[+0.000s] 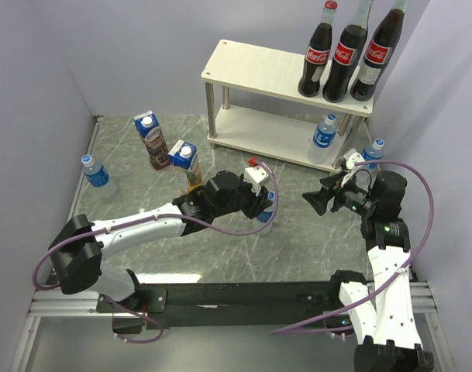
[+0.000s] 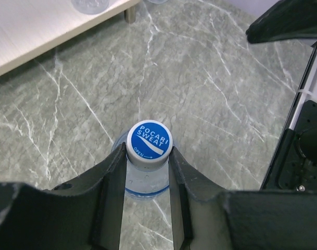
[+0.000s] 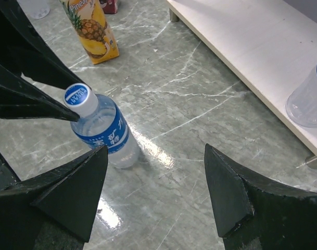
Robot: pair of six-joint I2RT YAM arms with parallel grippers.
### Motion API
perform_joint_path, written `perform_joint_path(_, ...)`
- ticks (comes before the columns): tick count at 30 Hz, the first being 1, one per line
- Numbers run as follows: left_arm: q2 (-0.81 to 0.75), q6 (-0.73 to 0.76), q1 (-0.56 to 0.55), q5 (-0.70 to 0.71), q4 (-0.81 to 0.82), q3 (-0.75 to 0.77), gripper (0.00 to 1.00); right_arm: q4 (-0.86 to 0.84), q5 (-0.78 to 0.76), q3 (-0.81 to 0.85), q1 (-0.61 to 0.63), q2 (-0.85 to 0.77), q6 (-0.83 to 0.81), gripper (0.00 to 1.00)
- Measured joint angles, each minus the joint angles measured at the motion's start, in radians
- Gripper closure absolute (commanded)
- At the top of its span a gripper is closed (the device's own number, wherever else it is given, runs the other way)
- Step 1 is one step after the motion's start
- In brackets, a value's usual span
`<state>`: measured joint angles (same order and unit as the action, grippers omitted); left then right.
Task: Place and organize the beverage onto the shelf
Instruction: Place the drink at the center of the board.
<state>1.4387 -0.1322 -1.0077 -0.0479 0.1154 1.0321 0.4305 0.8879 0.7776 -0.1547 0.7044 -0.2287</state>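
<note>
Far left: a small clear water bottle with blue cap and label (image 1: pixel 96 172) stands on the grey marbled tabletop (image 1: pixel 150 253), near the left wall.
Left of centre: a tall blue-topped grape juice carton (image 1: pixel 152 139) and, nearer me, a tall blue-topped pineapple juice carton (image 1: pixel 187 164), both upright.
Centre: my left tool (image 1: pixel 260 203) is clenched on the neck of a second small water bottle (image 2: pixel 149 141), just under its blue cap; whether its base touches the tabletop I cannot tell.
Rear: the two-tier pale wood shelf on round metal legs (image 1: pixel 251 66) carries three dark red-capped cola bottles (image 1: pixel 348 54) at the right end of its top board and a third water bottle (image 1: pixel 323 139) on its lower board.
Right: my right tool (image 3: pixel 155 156) is released, jaws wide, grasping nothing; a fourth water bottle (image 1: pixel 373 151) stands near the shelf's right end.
</note>
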Motion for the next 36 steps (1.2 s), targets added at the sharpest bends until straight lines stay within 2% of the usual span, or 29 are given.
perform_joint_path(5, 0.008, -0.003, 0.000, -0.007, 0.047, -0.045, 0.99, 0.000, 0.006, 0.000, -0.001, 0.000, 0.000, 0.19)
perform_joint_path(8, 0.008, -0.004, 0.000, -0.008, 0.087, -0.065, 0.90, 0.000, 0.013, 0.000, -0.001, 0.000, 0.000, 0.19)
perform_joint_path(9, 0.008, -0.005, 0.000, -0.008, 0.098, -0.070, 0.78, 0.000, 0.015, 0.000, -0.001, 0.000, 0.000, 0.19)
perform_joint_path(11, 0.008, -0.010, 0.000, -0.008, 0.119, -0.082, 0.64, 0.000, 0.017, 0.000, -0.001, 0.000, 0.000, 0.19)
perform_joint_path(12, 0.008, -0.011, 0.000, -0.008, 0.126, -0.085, 0.53, 0.000, 0.018, 0.000, -0.002, 0.000, 0.000, 0.19)
perform_joint_path(14, 0.008, -0.017, 0.000, -0.008, 0.140, -0.094, 0.43, 0.000, 0.019, 0.000, -0.002, 0.001, 0.000, 0.19)
perform_joint_path(16, 0.008, -0.026, -0.001, -0.008, 0.154, -0.100, 0.25, 0.000, 0.021, 0.000, -0.002, 0.001, 0.000, 0.19)
perform_joint_path(19, -0.002, -0.029, -0.001, -0.007, 0.167, -0.110, 0.13, 0.000, 0.023, 0.000, -0.002, 0.002, 0.000, 0.19)
perform_joint_path(28, -0.108, -0.054, -0.002, 0.002, 0.242, -0.224, 0.03, 0.000, 0.023, 0.000, -0.007, 0.003, -0.001, 0.19)
perform_joint_path(29, -0.120, -0.061, -0.002, 0.005, 0.271, -0.254, 0.01, 0.000, 0.023, 0.000, -0.007, 0.003, -0.001, 0.19)
perform_joint_path(36, -0.103, -0.093, -0.039, 0.037, 0.482, -0.466, 0.01, 0.000, 0.032, 0.000, -0.009, 0.003, -0.001, 0.19)
